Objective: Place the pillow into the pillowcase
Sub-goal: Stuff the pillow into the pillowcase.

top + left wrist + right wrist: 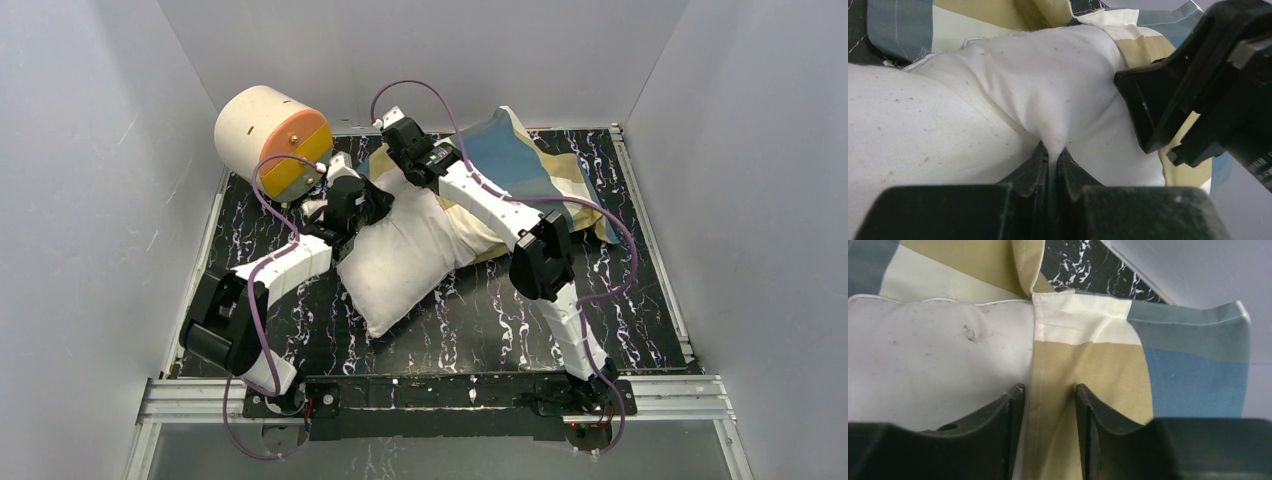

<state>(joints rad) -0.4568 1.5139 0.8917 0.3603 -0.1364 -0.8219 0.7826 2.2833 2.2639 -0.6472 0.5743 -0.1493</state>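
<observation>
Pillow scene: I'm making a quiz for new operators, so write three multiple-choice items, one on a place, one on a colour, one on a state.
1. Where on the table is the cylinder? A near right corner; B far left corner; C middle.
2. The pillow is: A plain white; B blue; C orange.
3. The left gripper is: A wide open; B out of view; C shut on the pillow.
Answers: 1 B, top view shows it there; 2 A, white in every view; 3 C, wrist view shows white fabric pinched between closed fingers.
</observation>
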